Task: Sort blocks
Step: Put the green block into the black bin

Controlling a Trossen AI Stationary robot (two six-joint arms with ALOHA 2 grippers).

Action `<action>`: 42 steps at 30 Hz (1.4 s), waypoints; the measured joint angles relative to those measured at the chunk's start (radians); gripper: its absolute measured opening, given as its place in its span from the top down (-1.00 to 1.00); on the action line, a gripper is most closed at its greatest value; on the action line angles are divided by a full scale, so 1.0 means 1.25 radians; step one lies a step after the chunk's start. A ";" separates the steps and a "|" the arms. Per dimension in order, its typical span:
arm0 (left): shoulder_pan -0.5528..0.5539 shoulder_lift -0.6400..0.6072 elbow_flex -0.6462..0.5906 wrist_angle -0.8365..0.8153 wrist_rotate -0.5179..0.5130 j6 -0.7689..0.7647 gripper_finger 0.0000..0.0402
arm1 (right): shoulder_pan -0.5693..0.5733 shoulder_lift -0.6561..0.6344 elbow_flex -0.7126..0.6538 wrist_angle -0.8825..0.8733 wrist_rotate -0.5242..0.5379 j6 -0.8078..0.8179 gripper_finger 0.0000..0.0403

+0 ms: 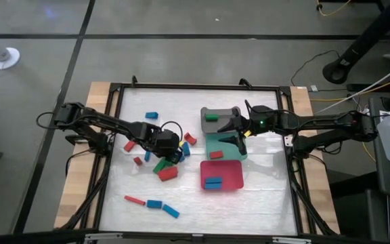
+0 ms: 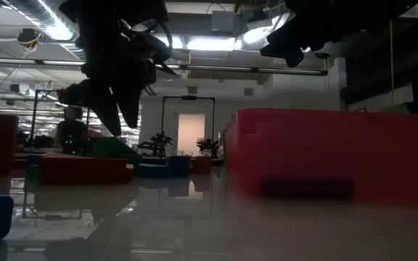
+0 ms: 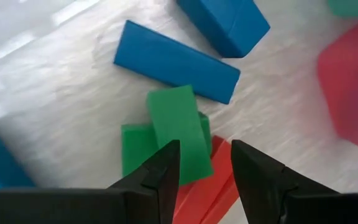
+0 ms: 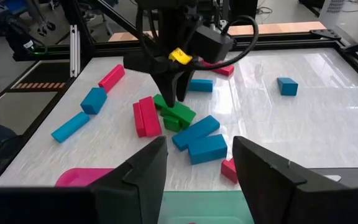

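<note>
My left gripper (image 1: pixel 172 152) hangs open over a heap of blocks at the table's middle left. In the left wrist view its fingers (image 3: pixel 160 171) stand on either side of a green bar (image 3: pixel 176 121). That bar lies tilted across a second green block (image 3: pixel 132 152) and a red block (image 3: pixel 219 180). Two blue bars (image 3: pixel 176 62) lie just beyond. The right wrist view shows the left gripper (image 4: pixel 173 93) pointing down at the green pair (image 4: pixel 176 113). My right gripper (image 1: pixel 239 132) is open above the teal tray (image 1: pixel 239 154), touching nothing. My left gripper comes from above, pointing down, with its fingers astride the lower end (image 3: pixel 197 162) of the upper green bar. I cannot tell whether they touch it. The bar rests on the blocks beneath it.
A grey tray (image 1: pixel 215 110) holds a green block, the teal tray a red one, and a red tray (image 1: pixel 232 177) two blue ones. Loose blocks lie around: blue (image 1: pixel 152 115), red (image 1: pixel 129 145), red (image 1: pixel 168 173), and a row near the front (image 1: pixel 154 203).
</note>
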 joint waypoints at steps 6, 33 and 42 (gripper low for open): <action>0.000 0.000 -0.024 0.023 0.000 -0.010 0.35 | 0.000 0.000 0.000 0.000 0.000 0.000 0.08; -0.001 0.023 -0.066 0.040 0.001 0.024 0.35 | 0.000 0.000 0.000 0.001 0.000 0.000 0.08; -0.001 0.045 -0.059 0.049 0.018 0.025 0.82 | 0.000 0.000 0.000 0.003 0.000 0.000 0.08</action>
